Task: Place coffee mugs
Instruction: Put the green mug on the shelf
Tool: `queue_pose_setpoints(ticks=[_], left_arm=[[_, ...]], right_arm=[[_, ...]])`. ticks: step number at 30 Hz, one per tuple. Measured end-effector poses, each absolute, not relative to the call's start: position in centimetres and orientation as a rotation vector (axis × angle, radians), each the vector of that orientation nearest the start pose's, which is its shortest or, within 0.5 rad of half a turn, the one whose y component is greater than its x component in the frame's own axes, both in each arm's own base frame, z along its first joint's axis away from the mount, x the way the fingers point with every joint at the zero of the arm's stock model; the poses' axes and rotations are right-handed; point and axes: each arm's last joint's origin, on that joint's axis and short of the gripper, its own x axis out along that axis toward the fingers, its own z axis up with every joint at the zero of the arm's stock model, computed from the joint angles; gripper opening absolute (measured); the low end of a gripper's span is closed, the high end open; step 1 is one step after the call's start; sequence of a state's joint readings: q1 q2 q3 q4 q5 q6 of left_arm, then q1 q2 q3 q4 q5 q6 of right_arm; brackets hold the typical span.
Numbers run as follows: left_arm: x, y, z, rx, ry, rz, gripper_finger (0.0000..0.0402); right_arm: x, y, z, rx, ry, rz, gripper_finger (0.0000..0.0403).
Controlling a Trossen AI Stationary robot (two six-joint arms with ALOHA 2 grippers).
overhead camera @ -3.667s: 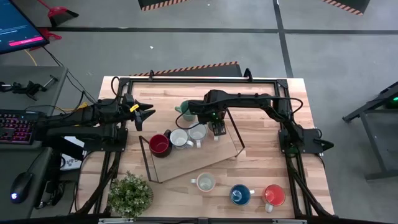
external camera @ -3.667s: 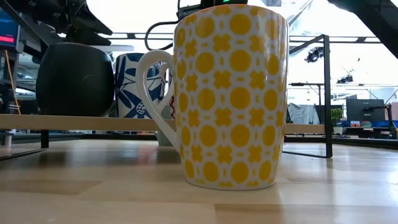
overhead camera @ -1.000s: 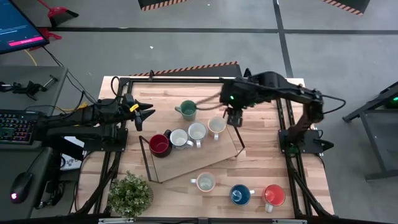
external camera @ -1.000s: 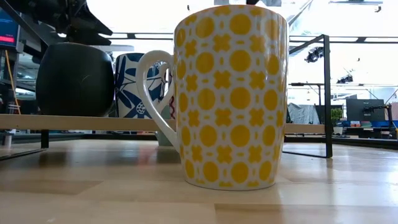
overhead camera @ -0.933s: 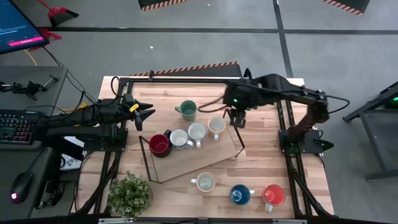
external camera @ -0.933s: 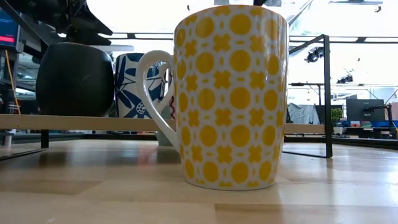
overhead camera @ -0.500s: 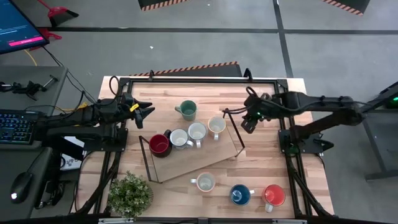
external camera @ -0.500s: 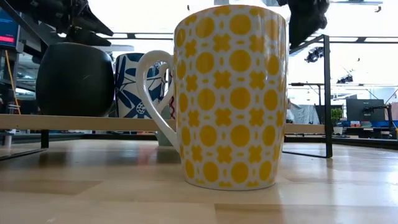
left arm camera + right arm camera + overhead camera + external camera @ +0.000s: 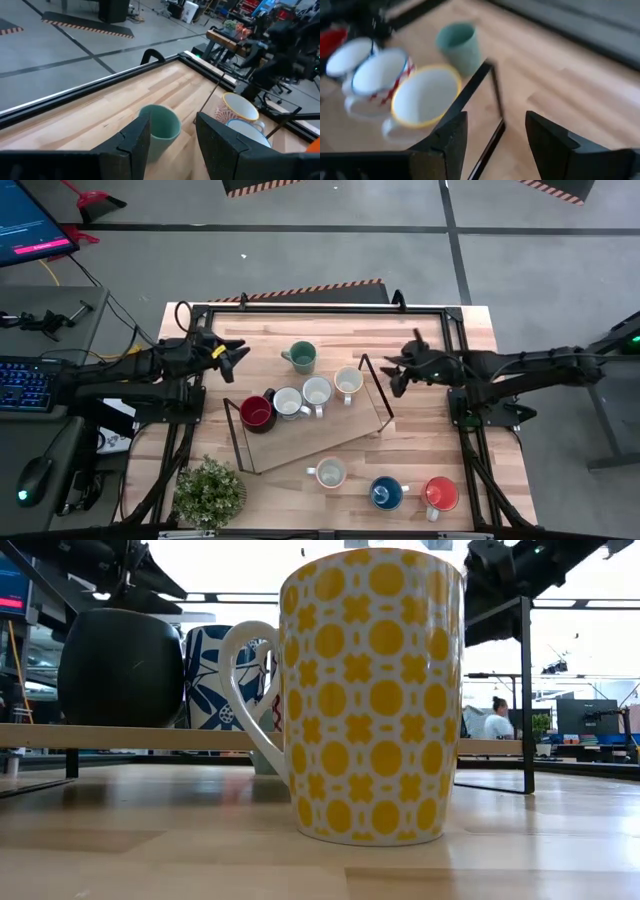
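Four mugs stand in a row on the wooden shelf of a black wire rack (image 9: pixel 300 442): dark red (image 9: pixel 256 412), white (image 9: pixel 288 402), white (image 9: pixel 317 391) and yellow-rimmed cream (image 9: pixel 348 381). A teal-green mug (image 9: pixel 300 357) stands on the table behind the rack. A yellow-patterned mug (image 9: pixel 328 473), a blue mug (image 9: pixel 385 493) and an orange mug (image 9: pixel 440 493) stand near the front edge. My left gripper (image 9: pixel 240 353) is open and empty, left of the teal-green mug (image 9: pixel 162 127). My right gripper (image 9: pixel 392 375) is open and empty, just right of the rack's right end.
A potted green plant (image 9: pixel 210 492) stands at the front left corner. The rack's upright wire frames (image 9: pixel 378 385) rise at both of its ends. In the low view the yellow-patterned mug (image 9: pixel 365 695) fills the foreground. Bare tabletop lies right of the rack.
My right gripper has drawn back from above the rack's right end toward the table's right edge, its arm now stretched out well above the table. It is empty. The yellow-rimmed cream mug stays on the rack shelf beside the white ones.
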State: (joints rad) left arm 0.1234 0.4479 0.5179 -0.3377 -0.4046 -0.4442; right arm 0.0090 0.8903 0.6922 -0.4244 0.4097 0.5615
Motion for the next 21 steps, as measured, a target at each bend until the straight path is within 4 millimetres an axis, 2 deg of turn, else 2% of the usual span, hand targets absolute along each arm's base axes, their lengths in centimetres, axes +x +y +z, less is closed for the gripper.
queue_pose_setpoints(ticks=[6, 11, 16, 21], left_arm=[[11.5, 2.6, 26.8, -0.459, 0.15, 0.585, 0.0147], [12.5, 2.5, 26.7, -0.539, 0.147, 0.53, 0.0147], [14.2, 2.8, 27.9, -0.49, 0.037, 0.491, 0.0147], [15.7, 3.7, 29.8, -0.441, 0.034, 0.517, 0.0147]], right_arm=[[15.7, -1.5, 29.0, 0.33, 0.304, -0.665, 0.0178], [14.3, -1.6, 29.9, 0.341, 0.236, -0.682, 0.0178], [14.0, -1.6, 30.0, 0.343, 0.231, -0.681, 0.0178], [14.1, -1.6, 29.9, 0.345, 0.238, -0.678, 0.0178]])
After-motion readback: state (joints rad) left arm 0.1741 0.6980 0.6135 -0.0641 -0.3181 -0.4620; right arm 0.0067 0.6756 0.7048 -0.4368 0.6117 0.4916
